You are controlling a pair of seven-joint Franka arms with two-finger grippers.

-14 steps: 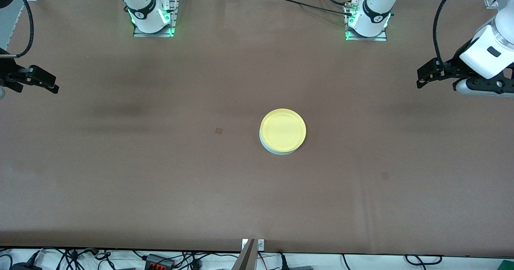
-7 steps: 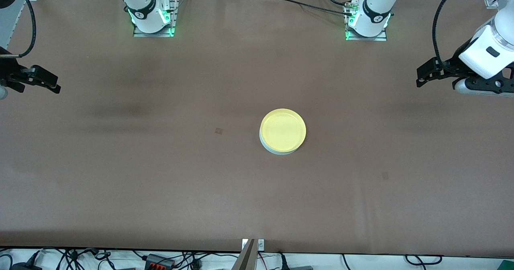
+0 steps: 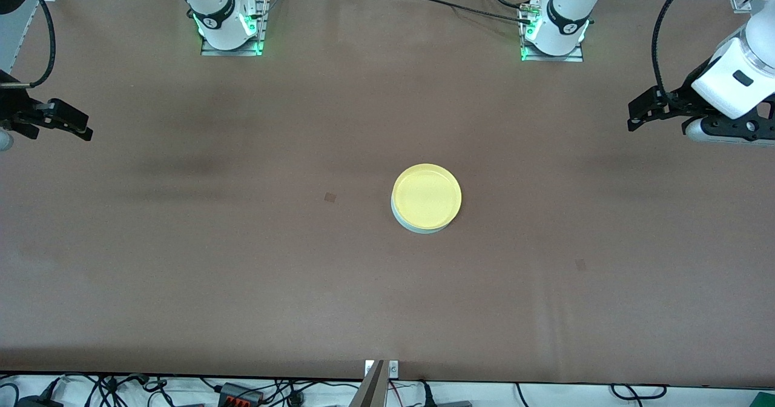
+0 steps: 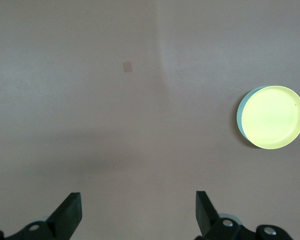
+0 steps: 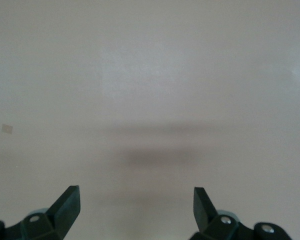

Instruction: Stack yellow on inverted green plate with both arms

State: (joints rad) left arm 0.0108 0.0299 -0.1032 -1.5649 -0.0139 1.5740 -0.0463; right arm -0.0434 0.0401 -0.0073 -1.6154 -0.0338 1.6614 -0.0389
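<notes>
In the front view there are two plates and two arms: one yellow plate sits upright on top of one green plate, of which only a thin pale crescent shows at the stack's seven-to-five o'clock edge, the two touching and nearly concentric, the stack resting on the brown table a little toward the left arm's end from the middle. One small dark square mark lies on the table at the stack's nine o'clock, apart from it. The right gripper hangs over the table's edge at the right arm's end, at about ten o'clock from the stack and well apart from it, holding nothing. The left gripper hangs over the left arm's end of the table, at about two o'clock from the stack, also well apart and holding nothing. In the left wrist view the left gripper shows two black fingers spread wide with only bare table between them; the yellow plate appears at about two o'clock from them, with a sliver of the green plate at its rim, and the square mark is also seen. In the right wrist view the right gripper likewise has two fingers spread wide over bare table, gripping nothing; one square mark shows at nine o'clock.
</notes>
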